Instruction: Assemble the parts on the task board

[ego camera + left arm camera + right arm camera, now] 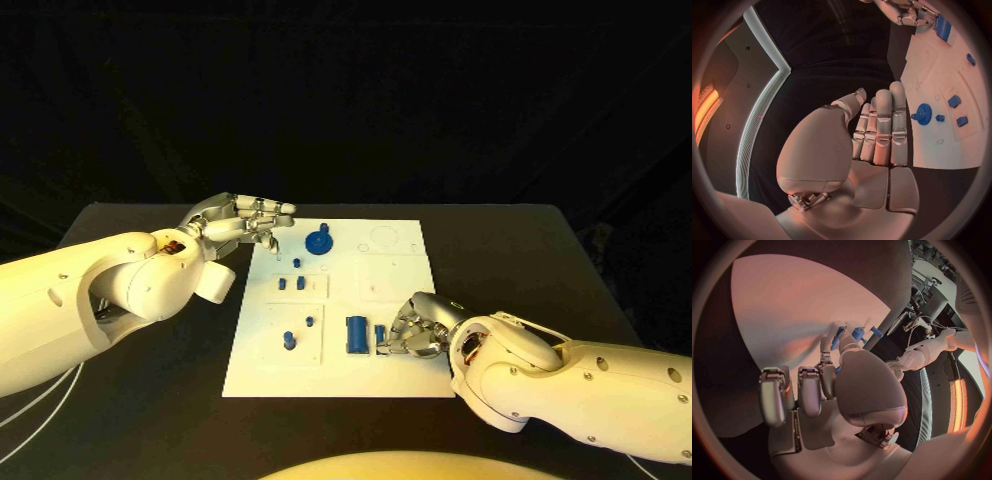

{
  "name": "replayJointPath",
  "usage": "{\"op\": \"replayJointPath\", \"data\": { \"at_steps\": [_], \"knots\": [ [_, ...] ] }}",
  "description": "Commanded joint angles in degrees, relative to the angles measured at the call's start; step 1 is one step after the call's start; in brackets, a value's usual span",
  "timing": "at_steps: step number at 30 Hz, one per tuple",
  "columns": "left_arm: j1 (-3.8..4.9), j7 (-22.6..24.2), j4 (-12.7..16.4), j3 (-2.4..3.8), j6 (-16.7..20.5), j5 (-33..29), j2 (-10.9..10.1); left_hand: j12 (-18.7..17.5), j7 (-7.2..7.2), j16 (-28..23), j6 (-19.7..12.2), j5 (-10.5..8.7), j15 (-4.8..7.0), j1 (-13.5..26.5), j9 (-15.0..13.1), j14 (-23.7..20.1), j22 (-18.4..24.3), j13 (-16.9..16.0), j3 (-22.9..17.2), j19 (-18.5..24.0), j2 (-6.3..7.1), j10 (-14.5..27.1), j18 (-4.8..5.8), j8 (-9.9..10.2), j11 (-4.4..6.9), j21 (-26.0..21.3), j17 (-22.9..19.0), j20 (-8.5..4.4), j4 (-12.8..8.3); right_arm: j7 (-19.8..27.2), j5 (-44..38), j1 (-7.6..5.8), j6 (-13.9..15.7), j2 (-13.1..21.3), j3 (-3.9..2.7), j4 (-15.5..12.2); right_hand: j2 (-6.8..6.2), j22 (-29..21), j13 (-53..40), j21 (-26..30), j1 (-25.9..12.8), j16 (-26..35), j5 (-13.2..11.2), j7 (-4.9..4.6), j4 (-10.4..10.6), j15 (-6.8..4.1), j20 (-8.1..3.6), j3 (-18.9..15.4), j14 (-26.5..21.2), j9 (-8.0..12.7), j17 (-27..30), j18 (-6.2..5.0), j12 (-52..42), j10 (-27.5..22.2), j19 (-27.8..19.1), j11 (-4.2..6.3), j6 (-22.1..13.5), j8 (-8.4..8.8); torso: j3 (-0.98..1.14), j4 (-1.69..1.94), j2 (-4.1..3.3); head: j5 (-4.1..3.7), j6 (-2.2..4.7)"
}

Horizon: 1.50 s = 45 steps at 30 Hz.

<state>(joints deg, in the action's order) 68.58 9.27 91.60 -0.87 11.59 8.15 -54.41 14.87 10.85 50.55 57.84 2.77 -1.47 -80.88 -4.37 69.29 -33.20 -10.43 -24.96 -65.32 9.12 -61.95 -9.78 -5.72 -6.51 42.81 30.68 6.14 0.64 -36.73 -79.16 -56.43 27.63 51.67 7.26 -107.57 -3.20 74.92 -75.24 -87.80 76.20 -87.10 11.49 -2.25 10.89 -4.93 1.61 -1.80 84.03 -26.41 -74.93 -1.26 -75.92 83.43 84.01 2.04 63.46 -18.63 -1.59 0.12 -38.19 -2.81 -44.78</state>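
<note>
The white task board [389,290] lies mid-table. On it are a blue gear [319,240], two small blue blocks [291,284], a tall blue block [356,333] and other small blue parts. My right hand [418,325] hovers over the board's near right part, fingers curled, pinching a small blue piece [379,335] beside the tall block. In the right wrist view that piece [839,335] shows between thumb and finger of the right hand [836,385]. My left hand [238,220] hovers at the board's far left corner, fingers straight, holding nothing [873,135]. The gear [924,111] lies just past its fingertips.
The black table [144,400] surrounds the board, with bare room at the left, right and front. The board's far right part [392,238] shows pale circular outlines. In the left wrist view the right hand [904,12] sits by the tall blue block [943,27].
</note>
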Motion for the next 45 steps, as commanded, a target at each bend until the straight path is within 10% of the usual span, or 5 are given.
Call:
{"op": "replayJointPath", "data": {
  "at_steps": [1, 12, 23, 32, 45],
  "knots": [
    [0.03, 0.3, 0.1, 0.03, -0.7, 0.1, 0.0, 0.2, 0.07, 0.2, -0.3, 0.18, -0.03, 0.2, 0.1, -0.4, -0.1, 0.1, 0.3, 0.1, -0.47, 0.4, -0.75, -0.2, 0.06, 0.1, -0.1, 0.16, 0.1, -0.6, -1.5, 0.15, -1.0, 0.1, 0.1, -0.1, 0.34, 14.5, -5.0, -0.2, 0.7, -0.2, -0.8, 0.17, -0.3, -0.37, -0.48, -0.2, 5.0, -0.1, -10.3, 0.85, 0.1, 0.4, 5.3, -0.1, 0.4, -0.4, 0.03, -0.03, 0.01, -0.04, 0.11],
    [0.03, 0.4, 0.0, 0.03, -1.1, -0.3, 0.0, 0.3, 0.06, 0.2, -0.3, 0.17, -0.02, 0.2, 0.1, -0.5, -0.1, 0.1, 0.3, 0.1, -0.53, 0.5, -0.76, -0.3, 0.06, 0.1, -0.1, 0.16, 0.0, 6.4, 1.5, 0.14, 4.6, 1.1, 0.07, -1.1, -0.01, 14.2, -4.4, 0.9, -7.4, 0.1, 2.0, -0.36, 5.7, 0.06, -0.13, -5.2, 4.8, -0.1, -9.7, 0.61, 1.2, -0.2, 4.9, -0.61, -0.3, -0.45, 0.0, -0.03, 0.02, 0.1, 0.64],
    [-0.02, 1.8, -0.7, -0.02, -1.4, -2.9, 0.4, 0.9, 0.11, -1.1, -0.6, 0.15, -0.24, 0.8, 0.1, -2.4, 0.5, 0.1, 0.9, 1.7, -0.31, 0.8, -0.72, -0.6, -0.04, -1.1, -1.0, 0.38, 0.2, 23.4, 12.8, -3.13, 7.2, 4.0, -0.23, 0.2, 1.62, 12.2, -0.9, 8.3, -5.2, 2.4, 0.5, -1.78, 4.8, 0.97, 0.61, -7.0, 4.0, 0.4, -6.2, -0.84, 6.5, -3.4, 2.3, -1.81, -3.9, 1.12, -0.16, -0.28, 0.98, 0.02, 1.95],
    [-0.4, 6.1, -4.6, -0.39, 2.3, -7.6, 3.7, 1.8, -0.38, -16.2, 0.7, 0.01, -1.83, 2.0, -0.2, -9.9, 6.4, 0.8, 2.2, 10.0, -0.86, 0.6, -0.34, -2.3, -0.12, -11.5, -9.1, 2.15, 1.4, 44.6, 42.4, -9.0, 4.6, 1.6, -0.25, 11.1, 4.69, -5.0, 23.3, 58.0, 6.0, 30.9, 0.6, -5.15, 1.0, 3.83, 3.22, -6.0, -7.5, 3.0, 25.7, -8.77, 39.6, -22.4, -17.7, -4.95, -8.8, 5.89, -0.39, -0.4, 3.44, -0.2, 4.18],
    [-0.88, 12.8, -13.9, -0.43, 8.4, -14.0, 10.3, -8.1, -0.99, -41.7, -4.0, 0.11, -8.01, 3.2, 0.7, -17.7, 22.0, 6.9, 8.6, 20.2, -1.52, 5.6, 0.24, 1.9, -4.51, -34.6, -20.9, 10.28, 3.9, 58.5, 62.9, -11.52, -3.5, -8.3, -0.85, 32.9, 7.42, -29.0, 57.0, 82.9, 11.9, 74.1, -0.5, -8.37, 1.1, 10.15, 10.15, -7.2, -21.4, 11.5, 54.2, -9.21, 64.3, -24.0, -28.9, -9.69, -8.1, 13.82, -0.01, -0.31, 5.43, 0.22, 9.25]
  ]
}}
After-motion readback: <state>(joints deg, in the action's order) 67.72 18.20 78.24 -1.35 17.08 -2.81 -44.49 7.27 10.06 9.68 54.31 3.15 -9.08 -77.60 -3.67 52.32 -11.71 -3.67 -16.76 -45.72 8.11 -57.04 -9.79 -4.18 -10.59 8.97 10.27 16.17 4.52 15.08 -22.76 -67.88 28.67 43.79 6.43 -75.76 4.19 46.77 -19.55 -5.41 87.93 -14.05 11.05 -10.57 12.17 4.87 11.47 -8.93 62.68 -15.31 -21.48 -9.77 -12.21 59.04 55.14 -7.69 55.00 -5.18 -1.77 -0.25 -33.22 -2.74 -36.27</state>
